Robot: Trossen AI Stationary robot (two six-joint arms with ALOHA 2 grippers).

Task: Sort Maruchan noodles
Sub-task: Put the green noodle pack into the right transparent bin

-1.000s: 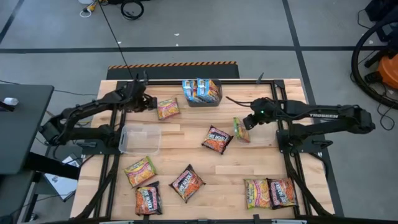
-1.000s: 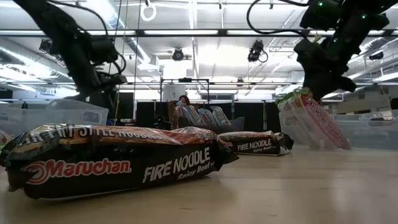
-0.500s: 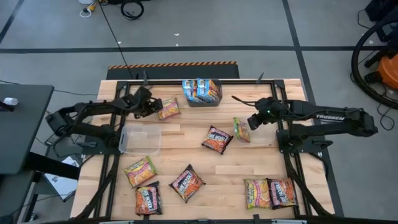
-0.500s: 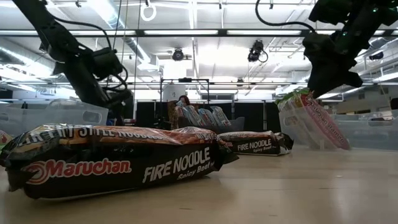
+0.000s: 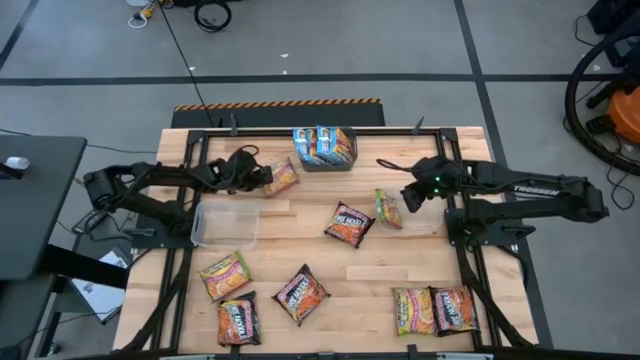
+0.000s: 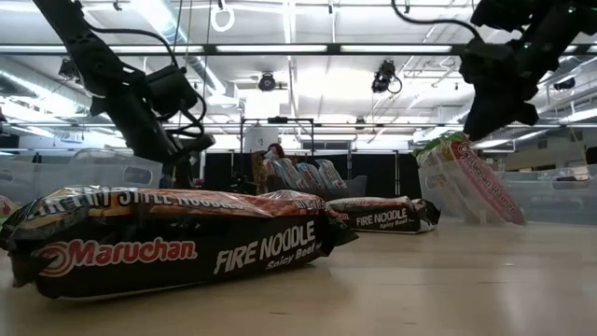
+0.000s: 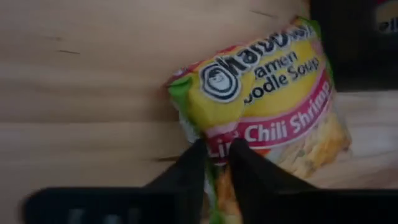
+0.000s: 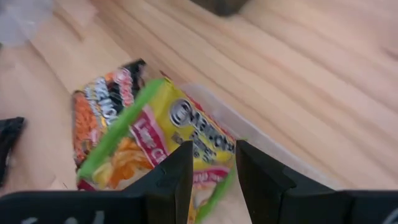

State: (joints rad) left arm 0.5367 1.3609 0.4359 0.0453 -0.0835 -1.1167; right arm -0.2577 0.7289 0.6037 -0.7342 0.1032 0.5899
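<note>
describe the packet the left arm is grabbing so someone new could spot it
Start at the dark bin of blue packets on the table's far edge. Just to its left lies the lime chili shrimp packet, with the left pincer closed on its edge. It alone lies flat beside that bin.

A robotics lab or workshop is being shown. A wooden table [image 5: 330,265] is being framed by black rails on a grey concrete floor [image 5: 330,40], with ceiling strip lights [image 6: 308,49] and cables [image 5: 210,15] being seen.
</note>
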